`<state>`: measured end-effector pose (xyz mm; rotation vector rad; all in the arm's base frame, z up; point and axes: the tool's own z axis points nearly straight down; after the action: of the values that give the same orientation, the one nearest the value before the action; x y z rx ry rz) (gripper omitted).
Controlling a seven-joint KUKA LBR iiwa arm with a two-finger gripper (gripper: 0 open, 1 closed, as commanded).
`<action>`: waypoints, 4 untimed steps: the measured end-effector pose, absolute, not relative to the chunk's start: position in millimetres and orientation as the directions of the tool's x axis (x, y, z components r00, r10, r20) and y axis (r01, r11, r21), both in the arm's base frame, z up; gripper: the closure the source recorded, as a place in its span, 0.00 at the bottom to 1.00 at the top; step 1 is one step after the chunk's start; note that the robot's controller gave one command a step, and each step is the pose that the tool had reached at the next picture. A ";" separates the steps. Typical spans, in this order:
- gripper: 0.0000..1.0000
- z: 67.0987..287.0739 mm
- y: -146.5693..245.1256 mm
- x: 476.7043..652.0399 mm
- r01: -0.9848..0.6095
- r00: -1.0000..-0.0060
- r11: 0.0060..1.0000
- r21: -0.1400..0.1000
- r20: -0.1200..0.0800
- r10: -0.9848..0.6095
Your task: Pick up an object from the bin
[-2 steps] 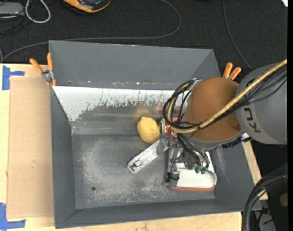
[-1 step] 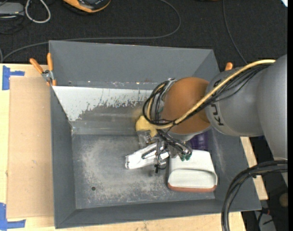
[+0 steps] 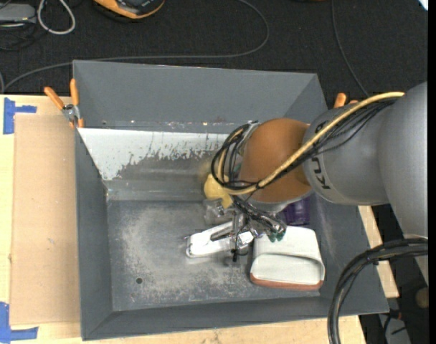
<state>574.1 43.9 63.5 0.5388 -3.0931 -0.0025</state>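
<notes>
Claw (image 3: 236, 241) is seen low in the bin (image 3: 132, 264), right of the floor's middle and close to the floor. Whether it is spread or pressed together cannot be told; its tip is tangled in dark metal parts and shadow.

A white flat piece (image 3: 202, 246), long and thin, is noted lying on the floor directly at the claw's tip, its right end running under the claw and its left end pointing toward the bin's middle. Whether it is gripped cannot be told. Contact appears likely but is not confirmed.

Just right of the claw a white cushion-like block (image 3: 290, 262) with a brown lower edge is recorded, lying flat near the right wall of the bin. It is just beside the claw and close to the white flat piece.

Behind the claw, toward the back slope, a yellow lump (image 3: 213, 186) is partly covered by the robot. A purple thing (image 3: 299, 211) is seen behind the block, against the right wall, mostly hidden.

Above the claw sits the orange cover (image 3: 272, 160) with black cables (image 3: 229, 160) looped on its left side. The grey arm (image 3: 376, 156) is seen coming in over the right rim.
</notes>
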 end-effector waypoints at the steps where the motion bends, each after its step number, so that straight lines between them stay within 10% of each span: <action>1: 0.00 66.7 45.2 574.2 -0.294 -0.956 0.956 0.003 0.000 -0.294; 2: 0.00 65.6 45.5 574.3 -0.316 -0.949 0.949 0.003 0.001 -0.316; 3: 1.00 67.6 45.3 575.0 -0.295 -0.955 0.955 0.004 0.000 -0.295; 4: 1.00 68.0 45.3 574.9 -0.295 -0.956 0.956 0.004 0.000 -0.295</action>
<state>574.9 45.3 68.0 0.4682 -3.1063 -0.0066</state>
